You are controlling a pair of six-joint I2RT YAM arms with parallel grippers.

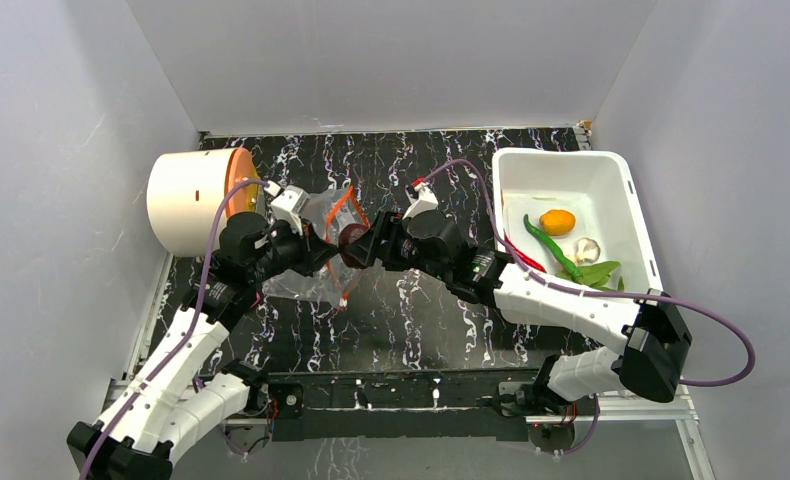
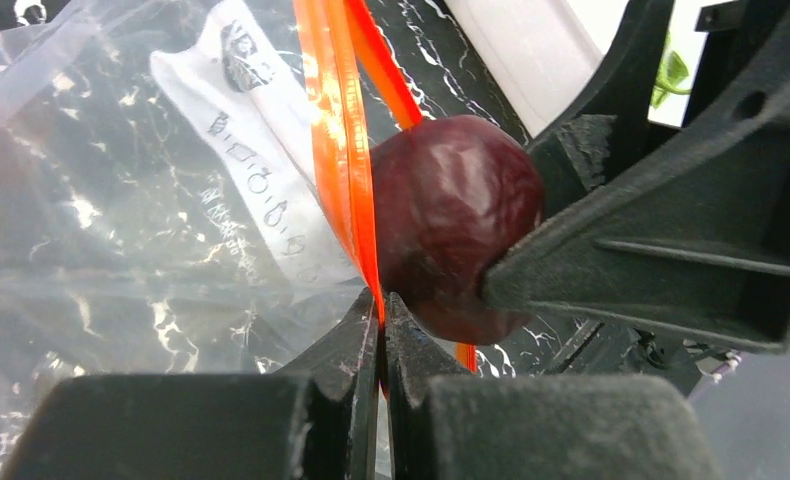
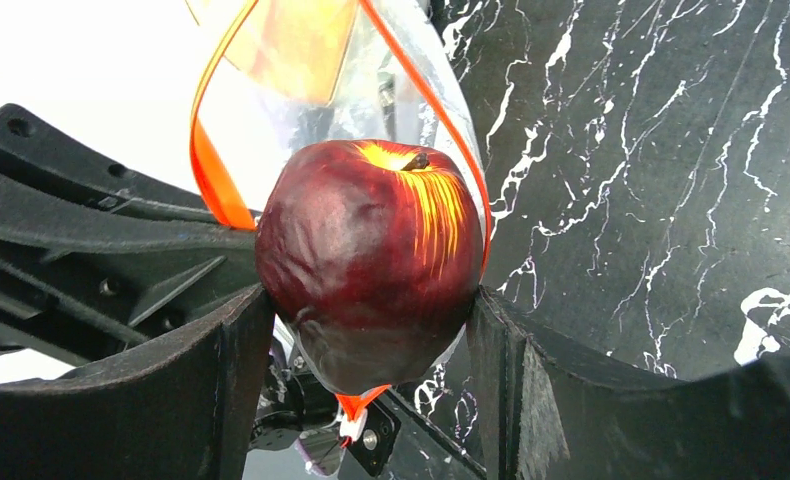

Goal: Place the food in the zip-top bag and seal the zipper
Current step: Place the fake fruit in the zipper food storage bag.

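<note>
The clear zip-top bag (image 1: 311, 285) lies left of centre with its mouth held up. My left gripper (image 1: 323, 250) is shut on the orange-red zipper (image 2: 331, 130) at its fingertips (image 2: 383, 310), next to the white label (image 2: 261, 170). My right gripper (image 1: 368, 248) is shut on the dark maroon round fruit (image 1: 354, 243) and holds it at the bag's mouth. In the right wrist view the fruit (image 3: 371, 250) sits between the two zipper strips (image 3: 206, 160), gripped by both fingers. It also shows in the left wrist view (image 2: 451, 220).
The white bin (image 1: 611, 175) at the right holds the orange fruit (image 1: 557, 222), green pepper (image 1: 556, 250), garlic piece (image 1: 587, 248) and red chilli (image 1: 523, 258). A cream cylinder (image 1: 186, 200) with an orange rim lies at the back left.
</note>
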